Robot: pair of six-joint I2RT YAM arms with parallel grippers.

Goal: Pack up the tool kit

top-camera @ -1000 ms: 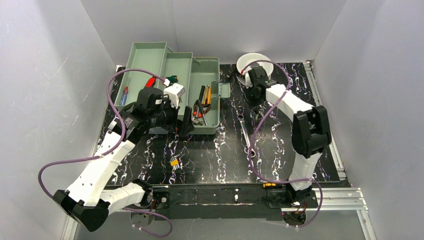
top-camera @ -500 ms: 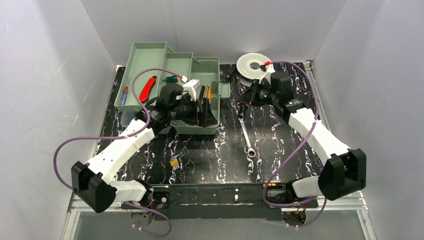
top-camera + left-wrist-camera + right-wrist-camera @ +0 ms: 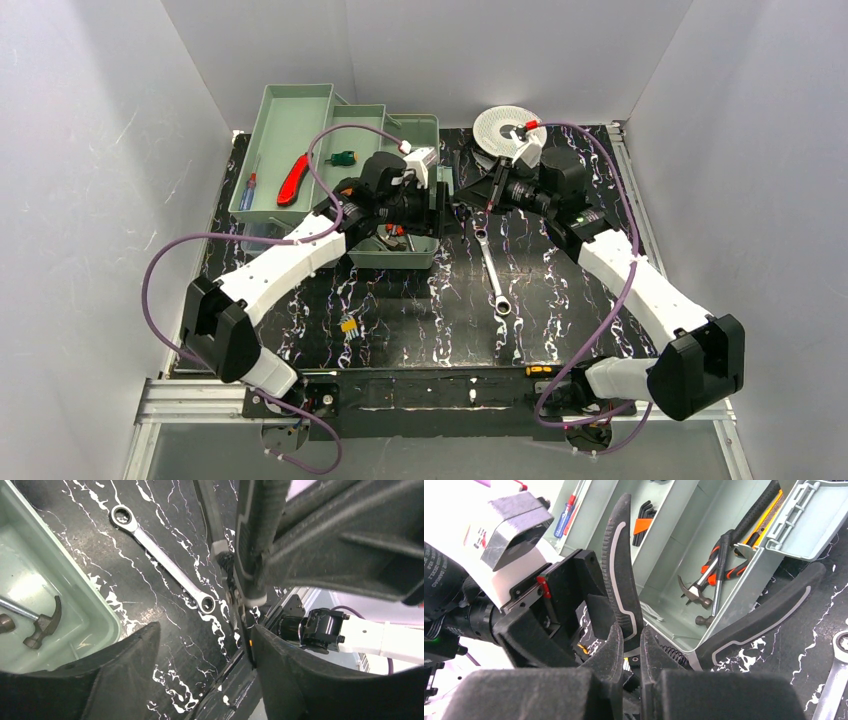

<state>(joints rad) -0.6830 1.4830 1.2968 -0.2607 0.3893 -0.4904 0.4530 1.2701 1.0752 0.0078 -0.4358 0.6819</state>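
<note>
The left arm (image 3: 290, 255) hides part of the toolbox (image 3: 405, 258) interior.

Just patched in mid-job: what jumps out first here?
The right hand clamps black pliers at their pivot, handles splayed, beside the open green toolbox. The left hand, open, sits around one handle. A ratchet wrench lies loose on the black mat, right of the box.

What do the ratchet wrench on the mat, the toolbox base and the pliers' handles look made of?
The ratchet wrench looks like bright polished metal, probably chromed steel: it glints. The toolbox base looks like pale green moulded plastic, satin, with soft highlights. The pliers' handles look like matte black rubbery grips with grey inlay lines; their core is hidden.
</note>
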